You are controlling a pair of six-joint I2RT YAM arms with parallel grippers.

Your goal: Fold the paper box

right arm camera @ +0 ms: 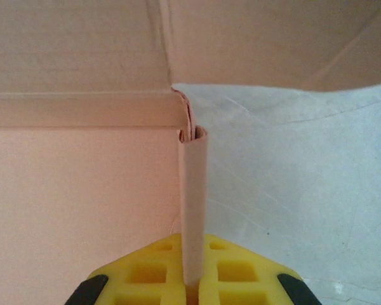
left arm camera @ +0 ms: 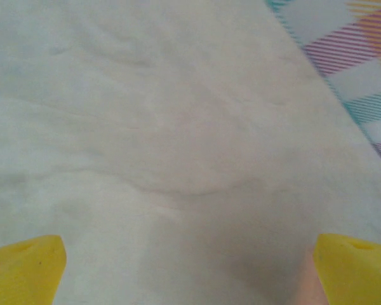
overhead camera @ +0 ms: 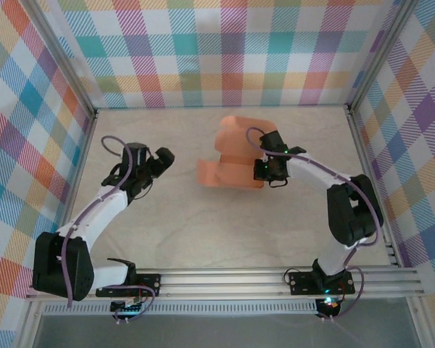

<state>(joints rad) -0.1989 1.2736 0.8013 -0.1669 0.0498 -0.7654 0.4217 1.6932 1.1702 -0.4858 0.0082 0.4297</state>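
The half-folded paper box [overhead camera: 235,156] is sitting on the table [overhead camera: 167,232], a bit out from the plaid back wall [overhead camera: 232,58]. The right gripper [right arm camera: 192,279] is pinching one upright flap of it (thin card, edge-on). The left gripper [overhead camera: 163,157] is hanging about as far out from that wall, jaws spread wide over bare tabletop.

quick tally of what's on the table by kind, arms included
paper box: 1
arms: 2 (left arm, right arm)
total: 3
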